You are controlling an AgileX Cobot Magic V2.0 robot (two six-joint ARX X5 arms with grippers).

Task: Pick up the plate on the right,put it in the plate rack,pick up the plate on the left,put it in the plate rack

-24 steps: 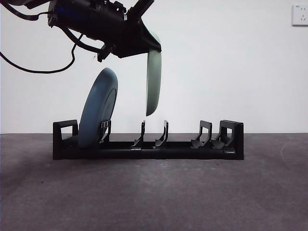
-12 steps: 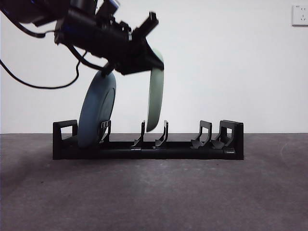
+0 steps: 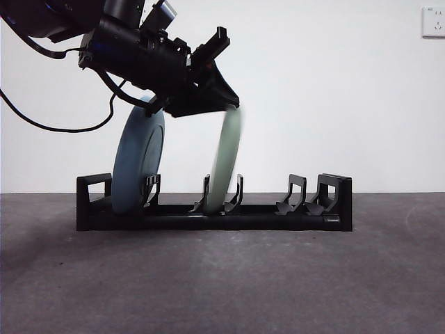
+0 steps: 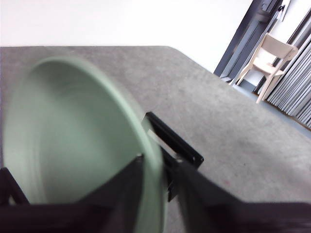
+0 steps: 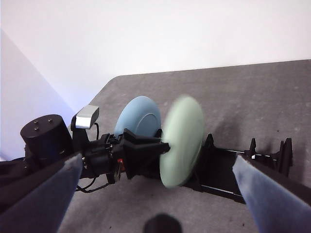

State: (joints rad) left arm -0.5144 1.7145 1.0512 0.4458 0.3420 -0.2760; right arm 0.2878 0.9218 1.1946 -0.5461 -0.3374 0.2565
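The plate rack (image 3: 215, 217) lies across the table, long, low and black. A blue plate (image 3: 139, 163) stands on edge in its left end slot. A pale green plate (image 3: 226, 160), blurred by motion, leans with its lower edge between the second pair of prongs. My left gripper (image 3: 224, 106) is starting to open at the top rim of this plate (image 4: 73, 141), one black jaw on each face (image 4: 161, 191). My right gripper (image 5: 158, 162) hangs high above, open and empty, looking down on both plates (image 5: 182, 141) and the rack (image 5: 262, 165).
The grey table top (image 3: 222, 278) stretches in front of the rack. One more prong pair (image 3: 297, 195) at the rack's right end holds nothing. The left arm's body and cables (image 3: 104, 42) fill the upper left of the front view.
The left gripper has come down and slightly right with the green plate. The plate's lower edge went from above the rack into the second slot, and the plate now leans.
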